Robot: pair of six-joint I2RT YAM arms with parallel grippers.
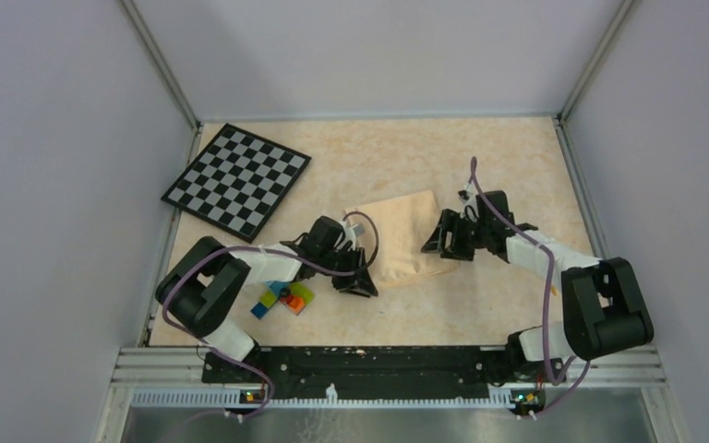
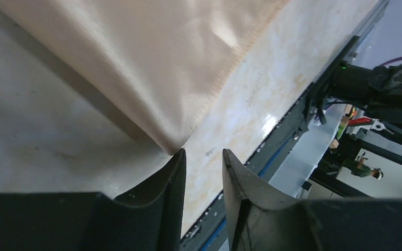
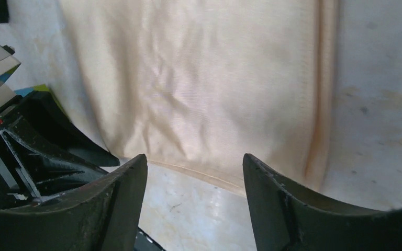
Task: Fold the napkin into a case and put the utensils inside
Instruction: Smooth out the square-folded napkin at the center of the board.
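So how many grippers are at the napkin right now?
2. The left gripper sits at the near-left corner of the napkin, jaws slightly apart. The right gripper faces its right edge, jaws wide. Neither holds it.

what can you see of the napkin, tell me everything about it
The napkin is a plain peach-orange cloth, soft-looking, with a fine weave and a stitched hem. It lies mid-way across the table as a slightly skewed rectangle, apparently folded, mostly flat with faint wrinkles and a ridge along one edge. One corner sits right at a fingertip of the left gripper, not between its jaws; contact is unclear. The right gripper, jaws wide, reaches over the opposite edge.
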